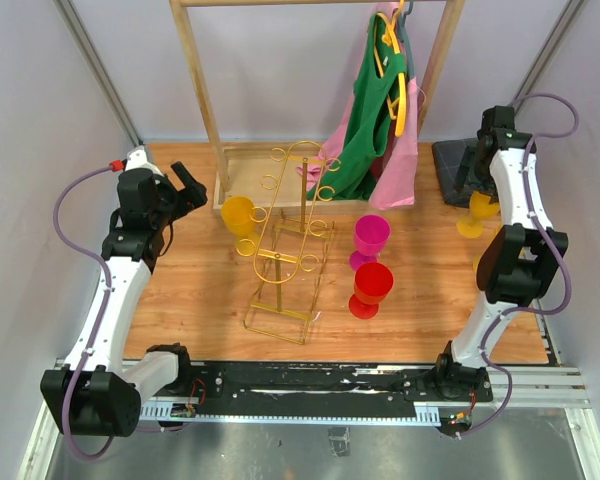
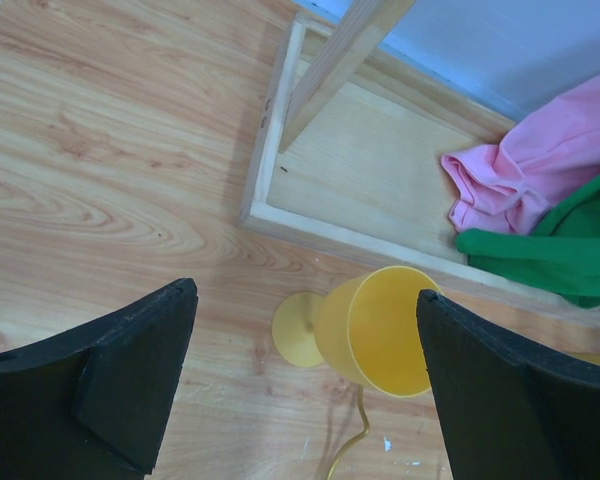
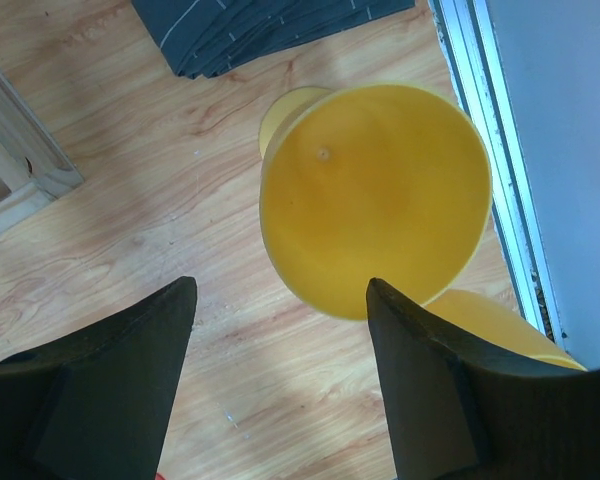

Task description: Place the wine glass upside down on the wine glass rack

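Observation:
The gold wire wine glass rack (image 1: 285, 240) stands mid-table. A yellow wine glass (image 1: 238, 215) stands upright at its left side; in the left wrist view this glass (image 2: 380, 330) sits just ahead of my open left gripper (image 2: 305, 330), closer to the right finger, with a gold wire (image 2: 350, 440) below it. At the far right my right gripper (image 3: 280, 290) hangs open above a yellow wine glass (image 3: 375, 195), whose rim lies beyond the right fingertip. Nothing is between either pair of fingers. From above, the left gripper (image 1: 185, 185) and right gripper (image 1: 468, 180) are far apart.
A magenta glass (image 1: 370, 238) and a red glass (image 1: 371, 288) stand right of the rack. Another yellow glass (image 3: 490, 320) is near the table's right edge. A wooden clothes rail (image 1: 205, 100) with green and pink garments (image 1: 375, 120) stands behind. A dark mat (image 1: 450, 165) lies back right.

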Tool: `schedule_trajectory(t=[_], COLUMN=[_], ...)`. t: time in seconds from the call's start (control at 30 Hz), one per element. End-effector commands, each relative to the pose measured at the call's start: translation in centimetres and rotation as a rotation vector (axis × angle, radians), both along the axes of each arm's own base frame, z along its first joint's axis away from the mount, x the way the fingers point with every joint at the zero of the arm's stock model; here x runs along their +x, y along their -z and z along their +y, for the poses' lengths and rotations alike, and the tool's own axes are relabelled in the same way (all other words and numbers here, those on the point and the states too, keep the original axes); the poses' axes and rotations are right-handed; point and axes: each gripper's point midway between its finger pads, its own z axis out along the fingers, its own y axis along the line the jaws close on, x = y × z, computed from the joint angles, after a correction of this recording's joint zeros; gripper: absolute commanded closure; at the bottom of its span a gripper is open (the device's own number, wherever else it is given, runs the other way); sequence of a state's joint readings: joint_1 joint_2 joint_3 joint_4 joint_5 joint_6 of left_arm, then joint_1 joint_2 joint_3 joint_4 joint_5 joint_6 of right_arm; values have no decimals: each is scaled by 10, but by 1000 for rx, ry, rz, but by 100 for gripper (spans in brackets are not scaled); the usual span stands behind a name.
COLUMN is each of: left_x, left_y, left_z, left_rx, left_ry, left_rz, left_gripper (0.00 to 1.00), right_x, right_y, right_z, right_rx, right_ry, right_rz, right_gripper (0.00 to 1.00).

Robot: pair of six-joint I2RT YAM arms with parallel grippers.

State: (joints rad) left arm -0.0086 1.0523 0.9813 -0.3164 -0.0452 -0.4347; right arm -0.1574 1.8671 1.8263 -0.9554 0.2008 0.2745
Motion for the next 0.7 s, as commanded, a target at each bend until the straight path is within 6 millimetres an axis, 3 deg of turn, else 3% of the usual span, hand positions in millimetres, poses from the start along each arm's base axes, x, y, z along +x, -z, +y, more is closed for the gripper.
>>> schedule_trajectory(t=[0.0,0.33,0.5,0.67], left_x=[2,0,-1,-2], left_y=[-12,-13,-12,-12], left_z=[0,1,2,3], left_rx=[-3,5,10,12], left_ry=[4,0,-3,-6], left_rz=[-24,-24,-21,-20], left_gripper=[4,4,4,4], right_x=[5,17,21,23], right_y=[-6,6,11,21], right_z=[-4,-3,-1,-2], right_rx=[4,18,35,35], right_ry=[20,7,-1,0], right_rz=[-9,14,20,46], right_gripper=[31,40,54,58])
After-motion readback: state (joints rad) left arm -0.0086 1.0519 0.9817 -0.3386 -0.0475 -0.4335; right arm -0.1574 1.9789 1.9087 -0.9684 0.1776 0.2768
